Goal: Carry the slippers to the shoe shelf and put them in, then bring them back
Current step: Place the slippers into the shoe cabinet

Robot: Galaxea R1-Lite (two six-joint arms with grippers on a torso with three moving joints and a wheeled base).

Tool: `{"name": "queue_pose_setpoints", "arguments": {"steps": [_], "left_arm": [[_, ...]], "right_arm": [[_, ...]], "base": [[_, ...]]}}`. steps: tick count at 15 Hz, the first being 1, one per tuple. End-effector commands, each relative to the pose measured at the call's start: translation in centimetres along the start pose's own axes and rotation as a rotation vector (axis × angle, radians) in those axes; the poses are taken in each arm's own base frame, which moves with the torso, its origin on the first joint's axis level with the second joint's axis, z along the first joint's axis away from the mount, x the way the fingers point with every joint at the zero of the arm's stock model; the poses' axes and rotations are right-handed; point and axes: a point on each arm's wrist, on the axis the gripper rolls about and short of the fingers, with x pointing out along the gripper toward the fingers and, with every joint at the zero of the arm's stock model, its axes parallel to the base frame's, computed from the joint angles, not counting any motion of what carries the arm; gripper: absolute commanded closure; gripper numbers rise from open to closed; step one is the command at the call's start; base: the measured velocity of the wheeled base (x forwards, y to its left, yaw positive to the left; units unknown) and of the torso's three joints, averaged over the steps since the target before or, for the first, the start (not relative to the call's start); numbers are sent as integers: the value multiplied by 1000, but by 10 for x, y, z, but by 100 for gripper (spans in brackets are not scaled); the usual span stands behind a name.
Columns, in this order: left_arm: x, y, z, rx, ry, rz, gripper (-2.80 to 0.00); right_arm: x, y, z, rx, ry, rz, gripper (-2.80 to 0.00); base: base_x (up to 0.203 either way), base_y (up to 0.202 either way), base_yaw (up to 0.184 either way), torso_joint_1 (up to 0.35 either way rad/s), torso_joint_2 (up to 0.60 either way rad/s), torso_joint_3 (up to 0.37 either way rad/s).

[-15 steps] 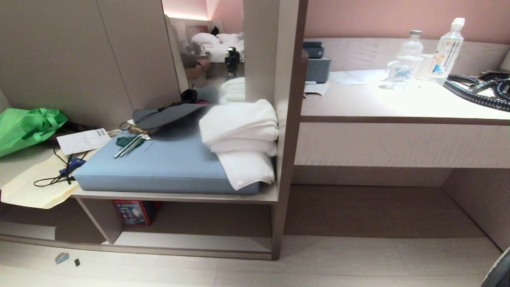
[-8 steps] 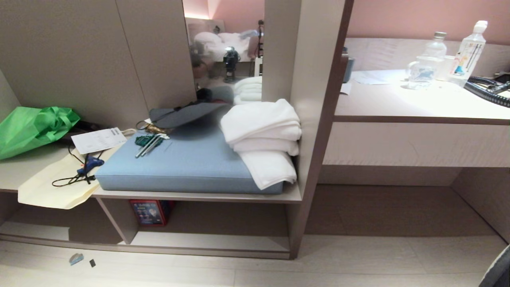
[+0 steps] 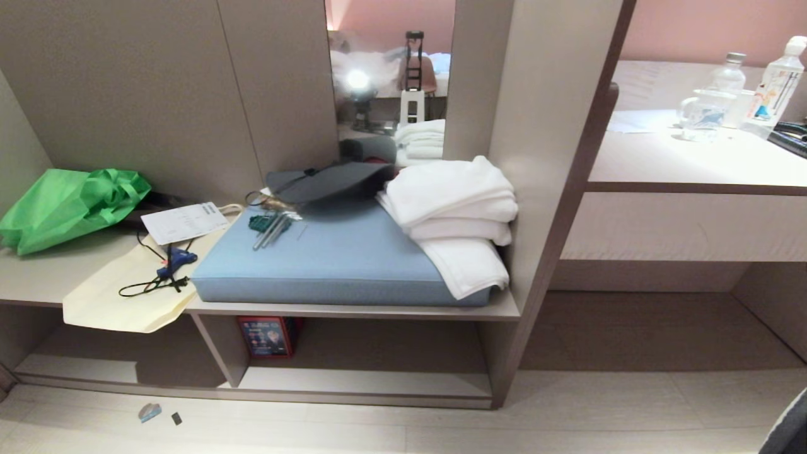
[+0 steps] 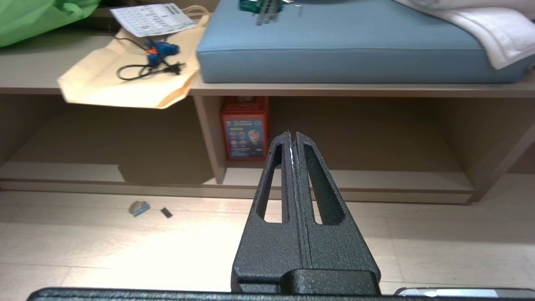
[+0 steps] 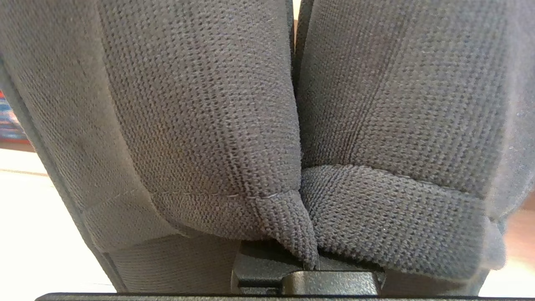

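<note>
The two dark blue-grey slippers [image 5: 209,104] fill the right wrist view, pressed side by side, their knit edges tucked into my right gripper, which is shut on them; only its black base [image 5: 330,286] shows. A dark grey shape [image 3: 788,429] sits at the head view's lower right corner. The shoe shelf [image 3: 365,381] is the low open bay under the bench, straight ahead. My left gripper [image 4: 292,134] is shut and empty, pointing at that bay's pale bottom board [image 4: 376,179] from above the floor.
A red box [image 3: 268,335] stands in the bay beside its divider. The bench above carries a blue cushion [image 3: 328,258], white towels [image 3: 454,208] and a green bag [image 3: 69,202]. A tall upright panel [image 3: 542,189] separates it from the desk [image 3: 693,164]. Small scraps [image 3: 150,412] lie on the floor.
The whole head view has shifted: bench and shelf slid to the right in the picture, so the camera has moved. The things themselves have not moved.
</note>
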Motion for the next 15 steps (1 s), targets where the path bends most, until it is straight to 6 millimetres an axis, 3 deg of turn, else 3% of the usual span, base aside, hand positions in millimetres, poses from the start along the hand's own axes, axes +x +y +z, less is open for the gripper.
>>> {"name": "queue_pose_setpoints", "arguments": {"steps": [1, 15], "left_arm": [[0, 0, 0, 0, 1, 1, 0], [0, 0, 0, 0, 1, 1, 0]], "right_arm": [[0, 0, 0, 0, 1, 0, 0], [0, 0, 0, 0, 1, 0, 0]], "base": [[0, 196, -2, 7, 6, 1], [0, 195, -2, 2, 3, 4]]}}
